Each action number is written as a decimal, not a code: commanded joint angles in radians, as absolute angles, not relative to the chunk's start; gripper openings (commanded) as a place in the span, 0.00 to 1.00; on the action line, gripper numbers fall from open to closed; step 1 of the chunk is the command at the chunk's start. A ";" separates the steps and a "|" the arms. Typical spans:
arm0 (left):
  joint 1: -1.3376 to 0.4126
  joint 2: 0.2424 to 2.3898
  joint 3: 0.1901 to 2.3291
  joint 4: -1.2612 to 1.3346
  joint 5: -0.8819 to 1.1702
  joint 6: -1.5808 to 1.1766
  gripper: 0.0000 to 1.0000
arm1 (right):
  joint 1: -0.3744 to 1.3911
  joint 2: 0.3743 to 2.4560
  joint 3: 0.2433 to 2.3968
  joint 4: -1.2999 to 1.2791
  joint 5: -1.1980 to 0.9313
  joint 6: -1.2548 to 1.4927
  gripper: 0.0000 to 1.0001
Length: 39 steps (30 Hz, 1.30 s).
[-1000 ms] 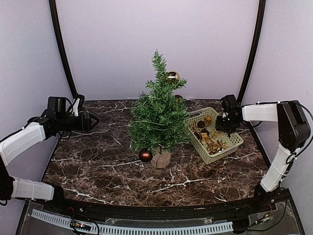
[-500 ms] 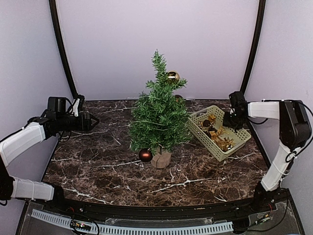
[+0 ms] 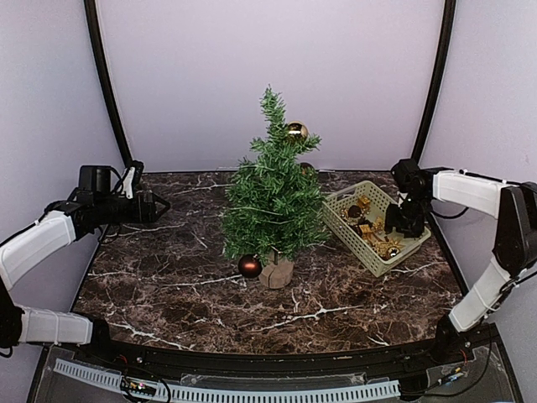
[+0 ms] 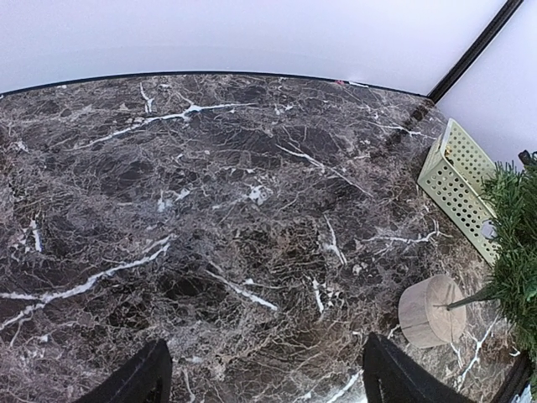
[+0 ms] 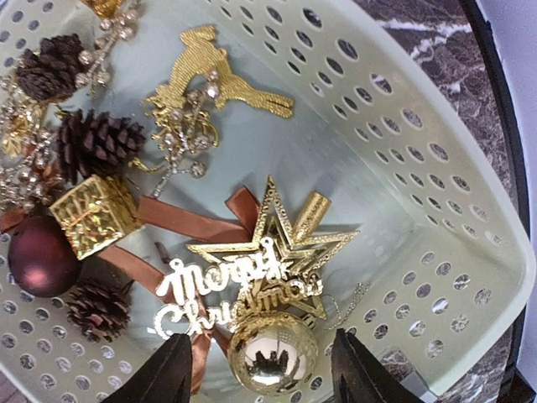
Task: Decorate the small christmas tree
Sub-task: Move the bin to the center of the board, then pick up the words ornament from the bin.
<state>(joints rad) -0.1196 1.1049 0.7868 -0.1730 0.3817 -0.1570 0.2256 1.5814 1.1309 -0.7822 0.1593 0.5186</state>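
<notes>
The small christmas tree point(image 3: 273, 197) stands mid-table on its wooden stump point(image 3: 276, 273), with a gold ball point(image 3: 295, 130) near the top and a dark red ball point(image 3: 249, 266) low on its left. In the left wrist view the stump point(image 4: 428, 311) and some branches point(image 4: 516, 252) show at the right. My right gripper point(image 3: 403, 220) is down in the pale green basket point(image 3: 369, 256) of ornaments. In the right wrist view the right gripper point(image 5: 262, 378) is open, its fingers either side of a gold ball point(image 5: 273, 353) without touching it. My left gripper point(image 3: 155, 207) hovers open at the far left, empty point(image 4: 264, 386).
The basket point(image 5: 436, 168) also holds a gold star point(image 5: 277, 243), a "Merry Christmas" sign point(image 5: 222, 290), a gold gift box point(image 5: 92, 214), pine cones point(image 5: 96, 143), a dark red ball point(image 5: 38, 256) and a gold reindeer point(image 5: 218, 75). The basket's perforated side point(image 4: 457, 189) stands to the right of the tree.
The right gripper has swung toward the right end of the basket. The basket has slid a little to the right. The left arm has stayed put.
</notes>
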 commanded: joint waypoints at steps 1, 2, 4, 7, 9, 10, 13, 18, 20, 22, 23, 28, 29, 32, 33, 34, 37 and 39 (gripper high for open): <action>-0.112 1.070 0.808 -0.159 0.408 -0.166 0.81 | 0.224 1.658 1.155 -0.829 0.200 0.513 0.58; -0.112 1.069 0.807 -0.157 0.408 -0.166 0.81 | 0.221 1.680 1.165 -0.806 0.199 0.506 0.59; -0.112 1.062 0.805 -0.158 0.411 -0.166 0.81 | 0.210 1.733 1.175 -0.763 0.190 0.487 0.59; -0.112 1.053 0.801 -0.158 0.406 -0.164 0.81 | 0.205 1.806 1.192 -0.706 0.151 0.456 0.60; -0.112 1.045 0.797 -0.160 0.398 -0.161 0.81 | 0.207 1.835 1.200 -0.675 0.125 0.438 0.63; -0.112 1.042 0.795 -0.162 0.393 -0.161 0.81 | 0.208 1.842 1.198 -0.659 0.111 0.431 0.66; -0.112 1.037 0.793 -0.162 0.386 -0.160 0.81 | 0.209 1.848 1.188 -0.607 0.083 0.426 0.70; -0.113 1.045 0.796 -0.162 0.386 -0.159 0.81 | 0.209 1.863 1.185 -0.488 0.039 0.443 0.57; -0.113 1.047 0.796 -0.161 0.388 -0.159 0.81 | 0.209 1.870 1.185 -0.437 0.029 0.445 0.48; -0.112 1.049 0.796 -0.162 0.387 -0.158 0.81 | 0.209 1.881 1.202 -0.414 0.042 0.444 0.40; -0.112 1.049 0.796 -0.163 0.386 -0.158 0.81 | 0.209 1.886 1.213 -0.408 0.049 0.440 0.37; -0.112 1.048 0.795 -0.165 0.381 -0.157 0.81 | 0.209 1.871 1.248 -0.426 0.101 0.430 0.31; -0.112 1.047 0.795 -0.166 0.381 -0.158 0.81 | 0.209 1.860 1.247 -0.430 0.111 0.428 0.28; -0.112 1.048 0.795 -0.165 0.381 -0.159 0.81 | 0.209 1.819 1.223 -0.435 0.139 0.436 0.22; -0.113 1.050 0.795 -0.165 0.381 -0.158 0.81 | 0.209 1.805 1.214 -0.438 0.145 0.442 0.21; -0.112 1.053 0.796 -0.165 0.382 -0.159 0.81 | 0.209 1.790 1.207 -0.441 0.152 0.450 0.18; -0.113 1.057 0.796 -0.167 0.388 -0.159 0.81 | 0.208 1.728 1.172 -0.433 0.170 0.482 0.09; -0.113 1.055 0.795 -0.166 0.389 -0.160 0.81 | 0.206 1.679 1.150 -0.424 0.170 0.503 0.05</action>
<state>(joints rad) -0.1196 1.0603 0.7868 -0.1734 0.3824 -0.1642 0.2085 1.7836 1.1839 -0.4488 0.1356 0.4599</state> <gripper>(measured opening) 0.809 0.079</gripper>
